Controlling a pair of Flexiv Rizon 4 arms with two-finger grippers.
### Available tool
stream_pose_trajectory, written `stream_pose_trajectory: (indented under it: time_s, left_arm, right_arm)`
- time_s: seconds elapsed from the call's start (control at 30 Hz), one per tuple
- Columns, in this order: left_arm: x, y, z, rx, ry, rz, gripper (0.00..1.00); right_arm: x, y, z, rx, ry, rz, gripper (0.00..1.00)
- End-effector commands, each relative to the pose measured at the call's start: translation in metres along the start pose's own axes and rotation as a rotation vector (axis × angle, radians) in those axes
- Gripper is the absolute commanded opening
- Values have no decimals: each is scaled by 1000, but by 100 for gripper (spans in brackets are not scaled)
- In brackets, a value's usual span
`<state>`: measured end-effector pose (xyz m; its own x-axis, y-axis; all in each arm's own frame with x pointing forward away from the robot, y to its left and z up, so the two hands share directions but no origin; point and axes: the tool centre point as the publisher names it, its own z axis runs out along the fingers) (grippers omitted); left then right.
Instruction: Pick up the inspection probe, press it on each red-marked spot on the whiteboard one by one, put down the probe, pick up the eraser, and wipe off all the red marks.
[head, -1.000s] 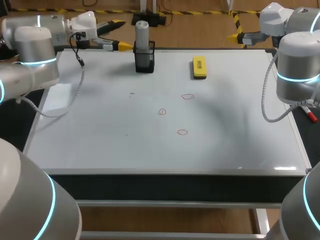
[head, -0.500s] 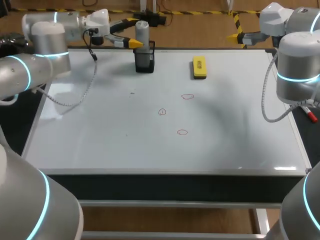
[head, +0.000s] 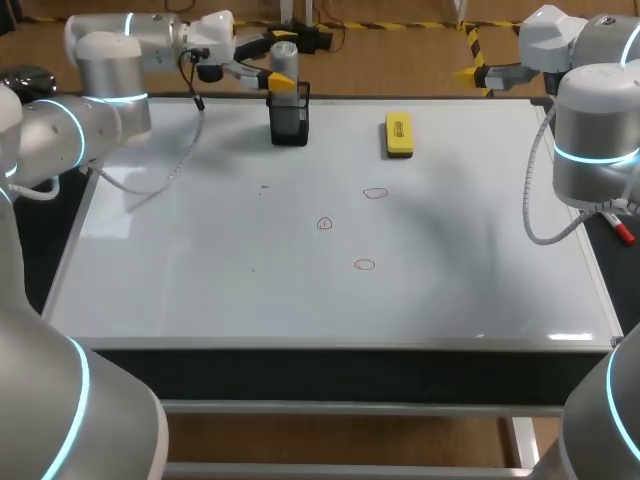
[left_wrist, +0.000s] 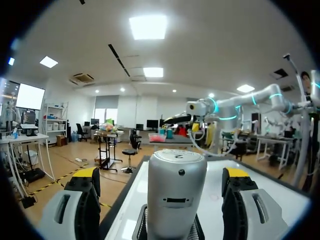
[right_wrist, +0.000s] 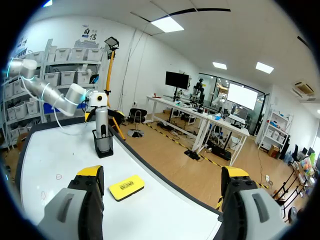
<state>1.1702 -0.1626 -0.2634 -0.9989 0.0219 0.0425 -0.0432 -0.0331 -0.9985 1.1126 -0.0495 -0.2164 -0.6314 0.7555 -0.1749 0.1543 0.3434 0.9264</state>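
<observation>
Inspection probe (head: 284, 62), a grey cylinder, stands upright in a black mesh holder (head: 289, 118) at the far edge of the whiteboard (head: 200, 260) that covers the worktop. The left gripper (left_wrist: 161, 176) is below the probe's top, its fingers spread wide with one yellow tip on each side of the cylinder; the left wrist view shows a gap on both sides, so neither finger touches it. The left arm comes in from the far left corner and reaches along the board's far edge to the holder. The yellow eraser (head: 398, 134) lies flat on the board to the right of the holder, well apart from it. Three small red marks sit near the middle of the board: one circle (head: 375, 193) nearest the eraser, a second (head: 325, 224) nearer and to its left, and a third (head: 364, 264) nearest the robot. The right gripper (right_wrist: 161, 176) hangs past the board's far right corner with its fingers wide apart and nothing between them; the eraser lies ahead of it, and the probe in its holder farther on.
</observation>
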Motion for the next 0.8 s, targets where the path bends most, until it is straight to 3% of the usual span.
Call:
stream_pose_trajectory:
  time_s: [0.03, 0.8]
  left_arm:
    - [18, 0, 6, -10, -69, 2, 100]
    - [24, 8, 9, -18, -107, -30, 100]
  right_arm:
    - [0, 0, 0, 2, 1, 0, 100]
    - [0, 0, 0, 2, 1, 0, 100]
